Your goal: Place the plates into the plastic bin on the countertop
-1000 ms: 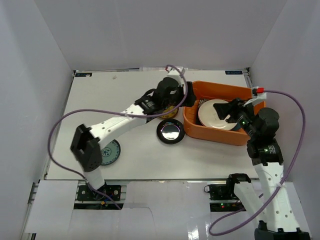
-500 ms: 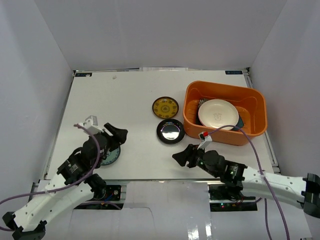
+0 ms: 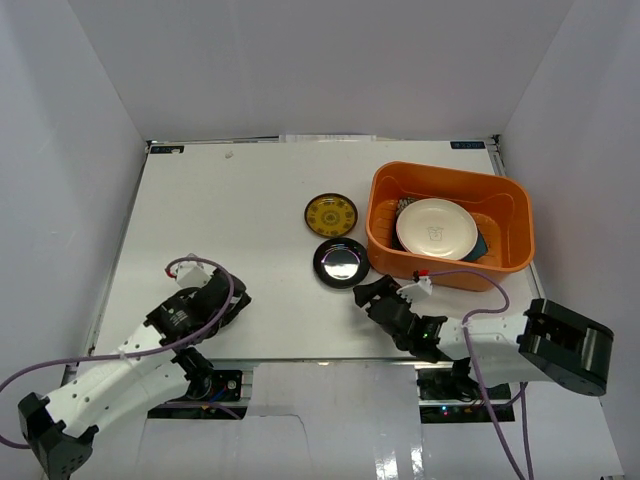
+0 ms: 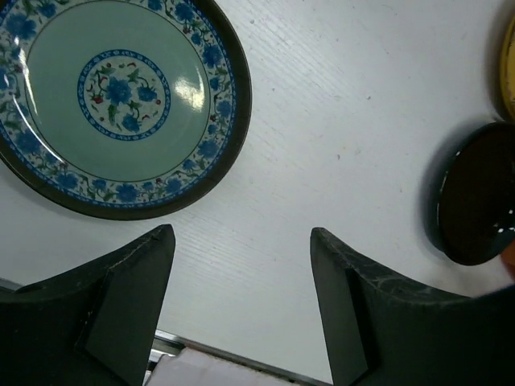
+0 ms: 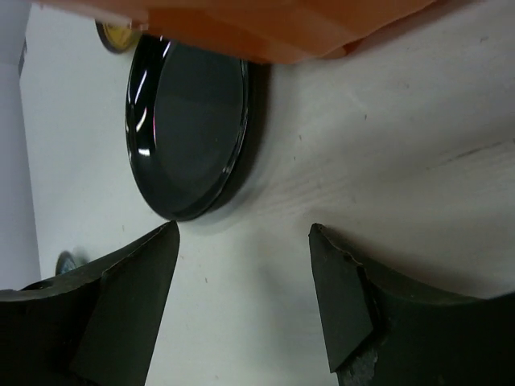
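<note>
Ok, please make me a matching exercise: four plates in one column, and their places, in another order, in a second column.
Things:
1. round cream plate
2. round glossy black plate
3. round yellow-patterned plate
4. round teal-patterned plate

Places:
A. on the white table, by the left end effector
B. inside the orange plastic bin
C. on the table, closest to the right end effector
D. on the table, left of the bin, beyond the black plate

Pairs: 1-B, 2-C, 3-D, 4-A

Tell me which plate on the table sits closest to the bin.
The glossy black plate, right beside the orange bin; the yellow plate and the teal plate sit farther off.
</note>
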`<action>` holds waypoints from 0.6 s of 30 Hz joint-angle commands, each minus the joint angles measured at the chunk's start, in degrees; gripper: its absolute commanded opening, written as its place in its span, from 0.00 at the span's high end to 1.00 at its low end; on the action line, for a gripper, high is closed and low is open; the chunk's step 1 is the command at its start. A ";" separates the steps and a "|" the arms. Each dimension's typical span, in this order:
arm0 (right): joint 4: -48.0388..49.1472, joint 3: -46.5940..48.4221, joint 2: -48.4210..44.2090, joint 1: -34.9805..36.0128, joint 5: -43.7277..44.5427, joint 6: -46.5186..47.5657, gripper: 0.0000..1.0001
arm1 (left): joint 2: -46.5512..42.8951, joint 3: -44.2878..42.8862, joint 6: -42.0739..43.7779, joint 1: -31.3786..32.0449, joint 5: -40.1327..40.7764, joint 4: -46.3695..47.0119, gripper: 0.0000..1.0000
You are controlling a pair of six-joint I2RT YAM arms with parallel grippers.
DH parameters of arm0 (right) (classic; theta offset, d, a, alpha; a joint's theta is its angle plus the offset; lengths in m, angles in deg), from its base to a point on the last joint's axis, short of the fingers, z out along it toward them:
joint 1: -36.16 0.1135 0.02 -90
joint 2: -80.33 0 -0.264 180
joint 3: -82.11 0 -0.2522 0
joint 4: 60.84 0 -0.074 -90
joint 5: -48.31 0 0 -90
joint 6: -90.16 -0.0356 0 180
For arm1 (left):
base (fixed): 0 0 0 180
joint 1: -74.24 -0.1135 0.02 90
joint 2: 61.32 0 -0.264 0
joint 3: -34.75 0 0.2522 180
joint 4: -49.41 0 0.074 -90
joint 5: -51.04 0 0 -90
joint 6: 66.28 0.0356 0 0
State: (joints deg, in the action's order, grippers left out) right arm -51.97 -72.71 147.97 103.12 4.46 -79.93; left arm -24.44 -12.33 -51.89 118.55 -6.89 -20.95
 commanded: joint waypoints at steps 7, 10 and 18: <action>11.02 7.55 16.90 -6.23 -0.53 -10.17 0.43 | 9.78 -5.17 10.64 -0.11 10.37 4.12 0.22; 13.04 9.32 21.91 -6.40 -1.67 -9.99 0.55 | 11.89 -6.58 14.87 -0.11 12.22 4.92 0.22; 25.00 8.97 21.76 -5.18 -6.68 3.26 0.92 | 15.23 -7.90 24.36 -0.19 8.45 11.57 0.21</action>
State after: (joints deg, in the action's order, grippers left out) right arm -33.32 -63.24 172.65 97.07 -0.63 -85.22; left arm -9.75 -17.99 -32.40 118.55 1.88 -13.62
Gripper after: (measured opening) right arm 0.091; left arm 0.787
